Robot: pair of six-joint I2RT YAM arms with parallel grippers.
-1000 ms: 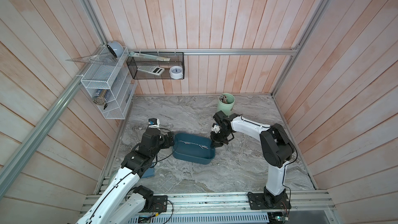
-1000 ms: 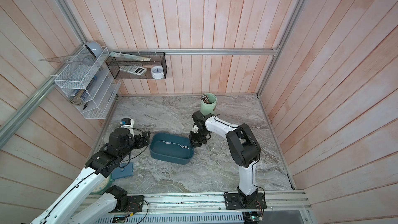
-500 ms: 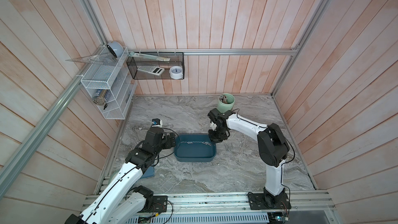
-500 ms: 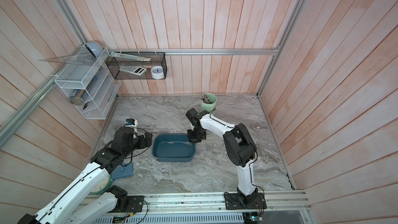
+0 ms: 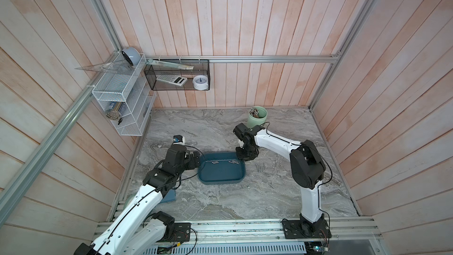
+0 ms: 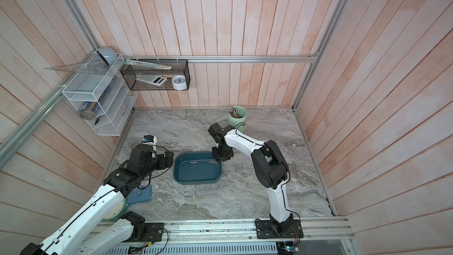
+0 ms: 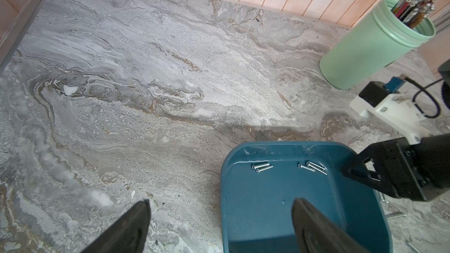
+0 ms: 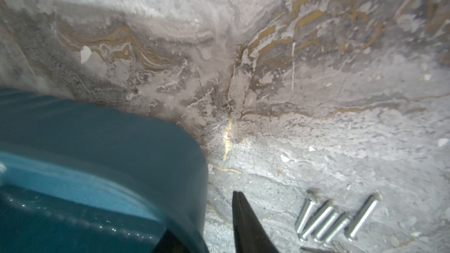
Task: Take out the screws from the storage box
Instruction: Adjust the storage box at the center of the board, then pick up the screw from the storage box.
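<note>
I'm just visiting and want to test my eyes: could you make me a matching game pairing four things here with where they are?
Things:
1. dark teal plastic tray
2. pale green cylindrical cup
3. small white round clock
4. row of silver metal screws

Places:
A. inside the black wire-mesh basket on the wall
B. at the back of the grey marble table, holding sticks
C. lying on the marble right beside the tray
D. mid-table, open side up

Pairs: 1-D, 2-B, 3-A, 4-C.
</note>
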